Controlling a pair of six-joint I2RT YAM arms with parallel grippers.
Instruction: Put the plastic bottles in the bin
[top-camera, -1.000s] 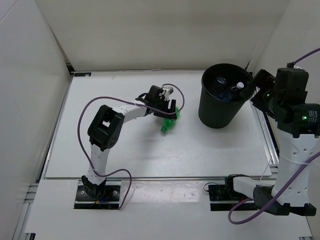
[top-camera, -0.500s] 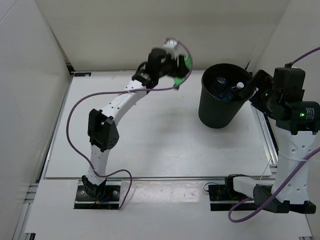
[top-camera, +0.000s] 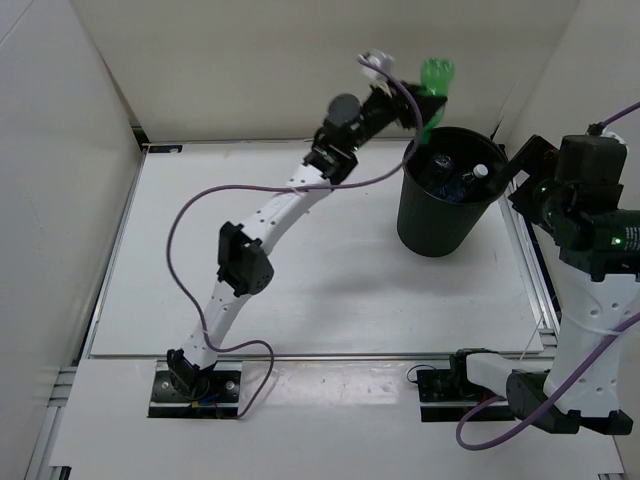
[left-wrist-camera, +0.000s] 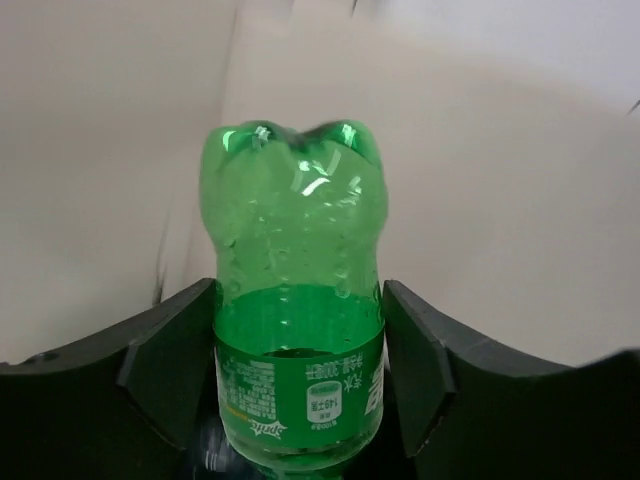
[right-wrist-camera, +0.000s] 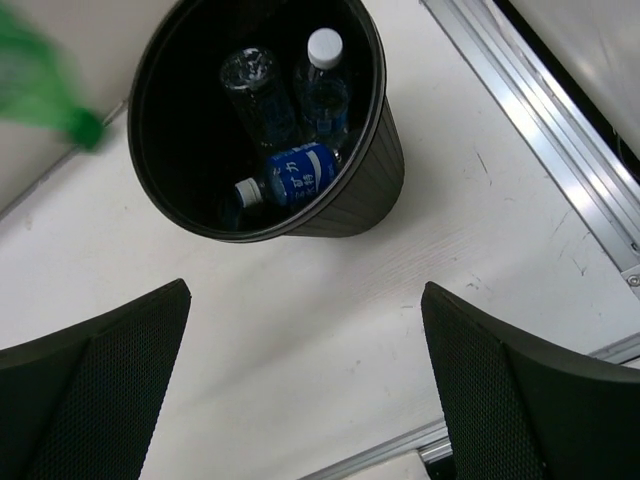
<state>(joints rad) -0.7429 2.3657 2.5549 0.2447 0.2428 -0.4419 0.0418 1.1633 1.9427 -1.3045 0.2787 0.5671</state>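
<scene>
My left gripper (top-camera: 418, 98) is opening around the green bottle (top-camera: 434, 80), high at the back left of the bin's rim. In the left wrist view the green bottle (left-wrist-camera: 298, 300) sits between both fingers (left-wrist-camera: 170, 345), base pointing away. The bin (top-camera: 440, 220) stands at the table's back right. Three bottles lie inside it: a blue-labelled one (right-wrist-camera: 300, 172), a white-capped one (right-wrist-camera: 322, 85) and a plain clear one (right-wrist-camera: 255, 90). My right gripper (top-camera: 522, 165) hangs open to the right of the bin (right-wrist-camera: 372, 190); nothing is between its fingers (right-wrist-camera: 110, 370). The green bottle (right-wrist-camera: 40, 85) shows blurred at the top left of that view.
An aluminium rail (right-wrist-camera: 540, 110) runs along the table's right edge, close to the bin. White walls enclose the table at the back and both sides. A purple cable (top-camera: 185, 215) loops off the left arm.
The left arm has lifted the green bottle off the middle of the table and carried it up and to the right, to the bin's rim. The right arm has barely moved.
</scene>
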